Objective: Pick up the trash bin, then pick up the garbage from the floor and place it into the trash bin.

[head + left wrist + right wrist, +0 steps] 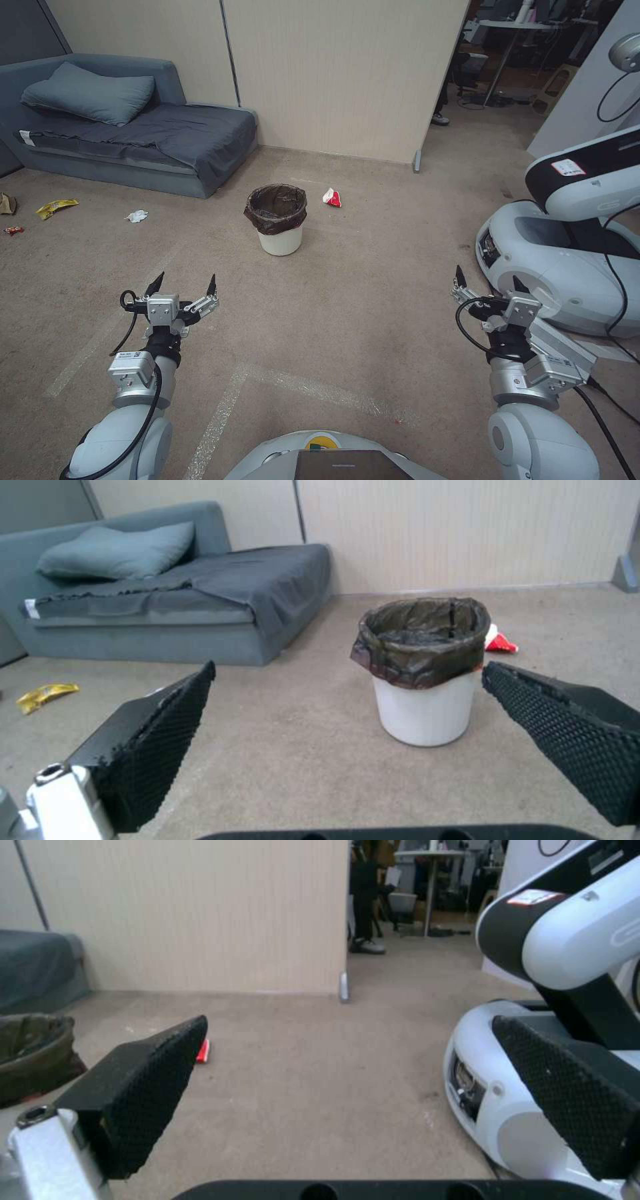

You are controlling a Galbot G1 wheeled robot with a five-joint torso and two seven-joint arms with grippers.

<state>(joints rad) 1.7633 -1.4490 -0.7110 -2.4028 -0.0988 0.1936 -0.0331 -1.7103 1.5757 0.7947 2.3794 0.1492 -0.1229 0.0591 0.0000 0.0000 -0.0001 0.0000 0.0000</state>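
From the head cam I saw litter far left on the carpet (347,313): a red scrap (13,231), a yellow wrapper (56,207) and a white tissue (137,215), all near the sofa (133,133). Left end effector (185,285) hovered high over the floor, released, holding nothing. Bin (278,219) stood upright ahead of it, well apart, dark bag folded over the rim. Red-and-white packet (332,197) lay just right of the bin. Right end effector (489,284) was also released and holding nothing, near a second white robot (567,247).
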